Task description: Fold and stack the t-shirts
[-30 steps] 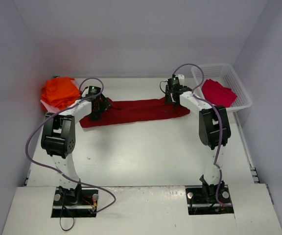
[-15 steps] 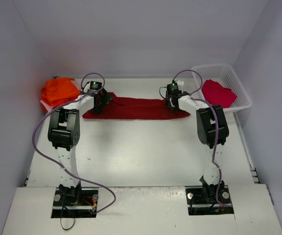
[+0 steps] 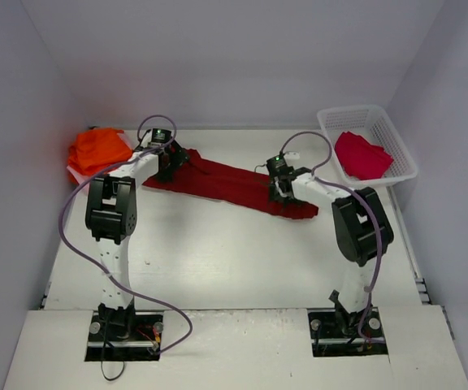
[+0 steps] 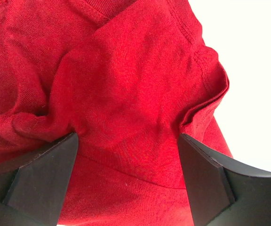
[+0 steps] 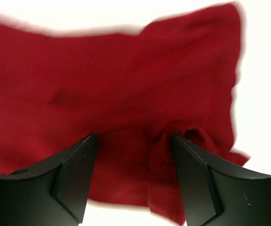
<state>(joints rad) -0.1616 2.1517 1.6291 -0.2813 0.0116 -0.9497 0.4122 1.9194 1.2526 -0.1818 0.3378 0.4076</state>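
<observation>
The large dark red t-shirt (image 3: 226,185) lies as a long folded band on the table, slanting from back left to nearer right. My left gripper (image 3: 171,166) is at its left end, jaws wide apart over bunched cloth (image 4: 126,84). My right gripper (image 3: 279,188) is near its right end, jaws also wide apart over the cloth (image 5: 102,80). In the wrist views the left gripper (image 4: 128,160) and right gripper (image 5: 133,160) each straddle red fabric without pinching it. Bright orange shirts (image 3: 96,152) are piled at the back left. A crimson shirt (image 3: 362,154) lies in the basket.
The white lattice basket (image 3: 396,142) stands at the back right against the wall. White walls close in the table at the back and on both sides. Purple cables loop over both arms.
The dark red shirt went from a level band to a diagonal one. The right gripper moved nearer with its end; the left gripper moved farther back.
</observation>
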